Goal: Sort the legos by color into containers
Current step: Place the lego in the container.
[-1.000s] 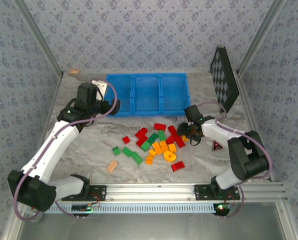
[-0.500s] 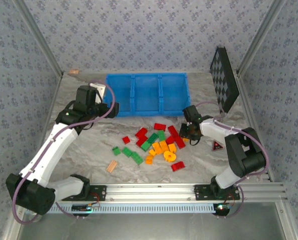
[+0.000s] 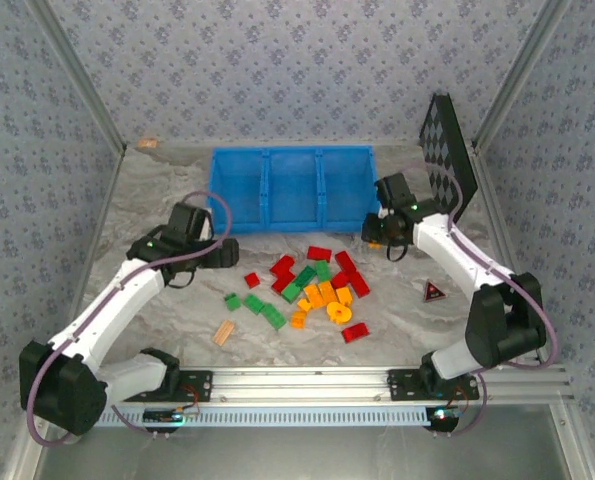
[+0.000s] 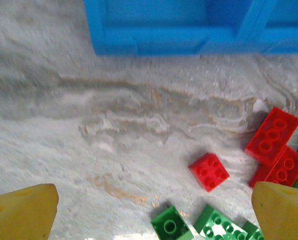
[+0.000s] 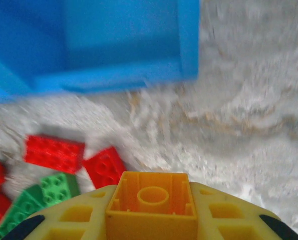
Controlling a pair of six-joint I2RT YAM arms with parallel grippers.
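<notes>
Right gripper (image 3: 379, 233) clamped on orange-yellow plastic lego brick (image 5: 151, 202), just off 4 o'clock corner of bright blue three-compartment plastic bin (image 3: 267, 190). Left gripper (image 3: 225, 252) fingers spread wide apart, well above marbled grey table (image 3: 177, 310), at 9 o'clock of red, green, orange lego pile (image 3: 312, 290). Pile at bin's 6 o'clock.

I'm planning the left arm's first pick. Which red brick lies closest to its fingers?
The small square red brick at the pile's left edge. It sits by itself, apart from the other reds, and is closest to the left gripper.
</notes>
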